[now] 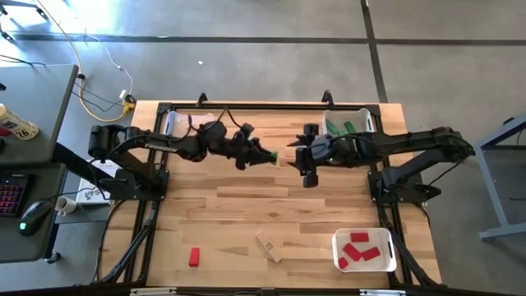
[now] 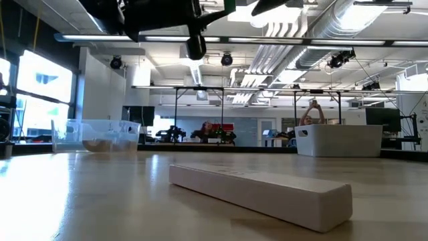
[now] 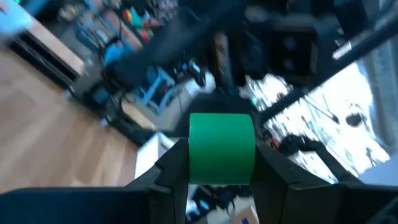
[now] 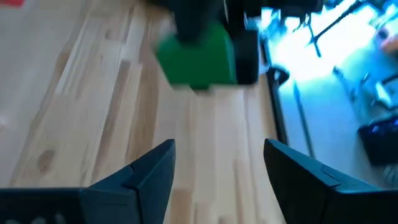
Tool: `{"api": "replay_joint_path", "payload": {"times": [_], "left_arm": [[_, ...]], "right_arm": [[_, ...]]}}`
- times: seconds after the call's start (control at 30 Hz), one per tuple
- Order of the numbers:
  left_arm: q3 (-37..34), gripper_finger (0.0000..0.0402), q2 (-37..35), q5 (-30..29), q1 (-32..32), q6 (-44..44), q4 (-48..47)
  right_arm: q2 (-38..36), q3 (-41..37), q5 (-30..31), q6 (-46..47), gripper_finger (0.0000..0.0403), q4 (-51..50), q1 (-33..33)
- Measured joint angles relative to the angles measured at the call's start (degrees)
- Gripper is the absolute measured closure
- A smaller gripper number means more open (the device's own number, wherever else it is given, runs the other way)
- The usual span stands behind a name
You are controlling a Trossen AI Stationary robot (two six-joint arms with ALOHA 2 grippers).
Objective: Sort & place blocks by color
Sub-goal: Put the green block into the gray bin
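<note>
Looking straight down, we see the left gripper [image 1: 265,156] clamped on a green block [image 1: 271,156] above mid-table, facing the open, empty right gripper [image 1: 294,154]; a mistimed release during this handover could, we judge, drop the block. We count one red block [image 1: 194,257] and one tan bar [image 1: 269,246] loose on the table, about four red blocks in the near bin [image 1: 364,249], and some green ones in the far bin [image 1: 348,125].

At table height, we see one tan bar [image 2: 261,194].

Left wrist: fingers [image 3: 168,168] pinch one green block [image 3: 221,149].

Right wrist: spread fingers [image 4: 149,168] face it [image 4: 198,55].
</note>
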Motion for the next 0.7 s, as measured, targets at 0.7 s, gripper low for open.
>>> {"api": "replay_joint_path", "payload": {"times": [0.7], "left_arm": [[0.00,0.0300,-0.04,0.22,4.18,-7.82,9.20]], "right_arm": [[0.00,0.02,-7.80,-5.51,0.0171,16.21,-3.02]]}}
